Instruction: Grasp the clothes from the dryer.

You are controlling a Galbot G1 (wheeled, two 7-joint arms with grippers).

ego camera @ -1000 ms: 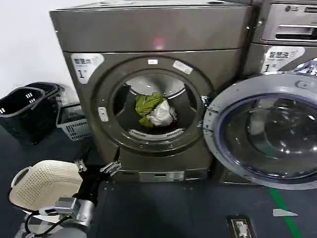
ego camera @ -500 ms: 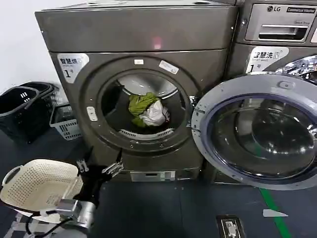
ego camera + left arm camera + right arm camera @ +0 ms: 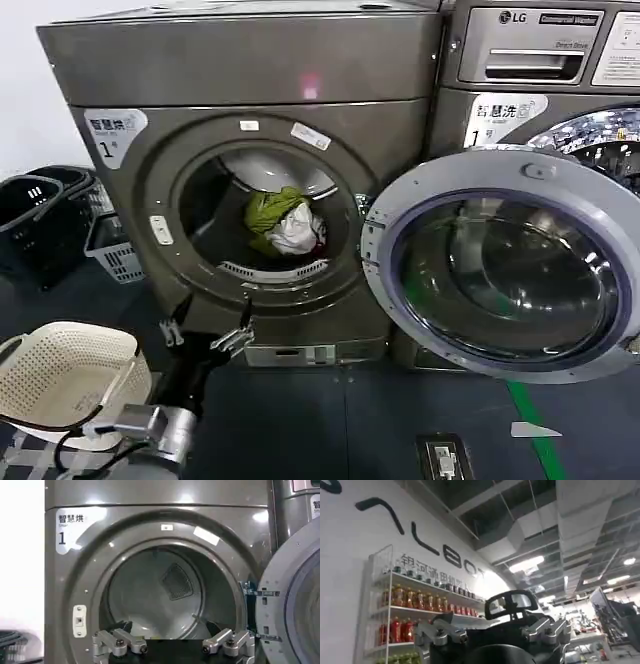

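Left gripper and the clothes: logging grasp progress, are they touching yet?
Apart. Head view shows the open left gripper low outside the dryer, while the clothes sit inside the drum.

The dryer stood clear of the head view's left edge at its side panel. The clothes sat deep in the drum, their lower edge hidden behind the porthole rim, the red bit too small to make out. In the left wrist view the left gripper was cropped at the frame edge. The cream basket was cut off too.
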